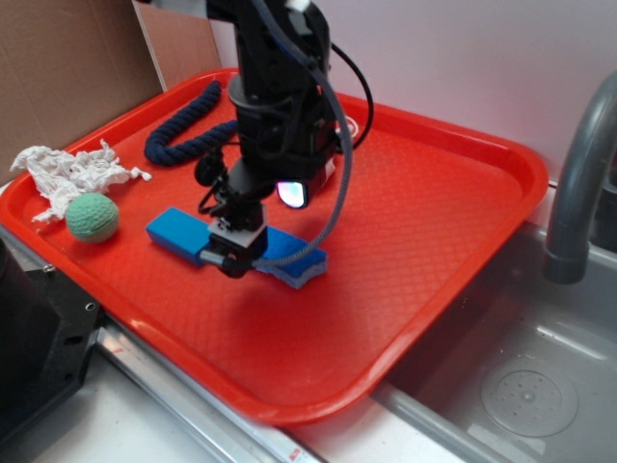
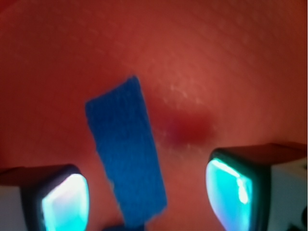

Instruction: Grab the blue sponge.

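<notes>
Approach complete, grasp outstanding: the gripper [image 1: 234, 253] hangs with jaws spread and empty over the blue sponge [image 2: 126, 153] on the red tray [image 1: 424, 222].

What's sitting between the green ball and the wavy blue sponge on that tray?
A smooth blue block, seen in the exterior view, lies between the green ball and the blue sponge. The gripper hangs just past it, at the sponge's end.

The black arm reaches steeply down, its tool [image 1: 234, 253] low, 2 fingers [image 2: 65, 202] spread apart.
</notes>
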Controlling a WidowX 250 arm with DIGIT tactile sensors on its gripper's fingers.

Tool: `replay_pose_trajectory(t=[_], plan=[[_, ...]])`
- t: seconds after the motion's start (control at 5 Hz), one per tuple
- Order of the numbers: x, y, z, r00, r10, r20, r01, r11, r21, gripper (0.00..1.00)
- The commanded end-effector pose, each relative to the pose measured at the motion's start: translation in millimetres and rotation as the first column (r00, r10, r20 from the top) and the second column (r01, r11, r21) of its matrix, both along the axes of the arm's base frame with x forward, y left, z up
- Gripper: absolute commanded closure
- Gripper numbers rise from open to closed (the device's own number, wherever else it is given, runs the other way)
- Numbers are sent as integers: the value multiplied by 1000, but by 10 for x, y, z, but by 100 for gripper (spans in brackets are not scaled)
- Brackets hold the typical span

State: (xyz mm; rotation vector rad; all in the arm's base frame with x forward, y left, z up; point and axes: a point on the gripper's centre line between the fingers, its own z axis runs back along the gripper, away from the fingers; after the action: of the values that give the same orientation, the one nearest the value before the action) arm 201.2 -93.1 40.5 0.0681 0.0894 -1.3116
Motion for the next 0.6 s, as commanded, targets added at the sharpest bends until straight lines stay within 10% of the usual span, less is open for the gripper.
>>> replay_pose_trajectory(t=[0.0, 0.2, 0.4], plan=[[42, -99, -75, 995, -98, -6, 98, 995, -9, 0], [-79, -184, -122, 996, -92, -14, 92, 996, -8, 22], [-122, -225, -122, 995, -97, -19, 97, 995, -7, 100]])
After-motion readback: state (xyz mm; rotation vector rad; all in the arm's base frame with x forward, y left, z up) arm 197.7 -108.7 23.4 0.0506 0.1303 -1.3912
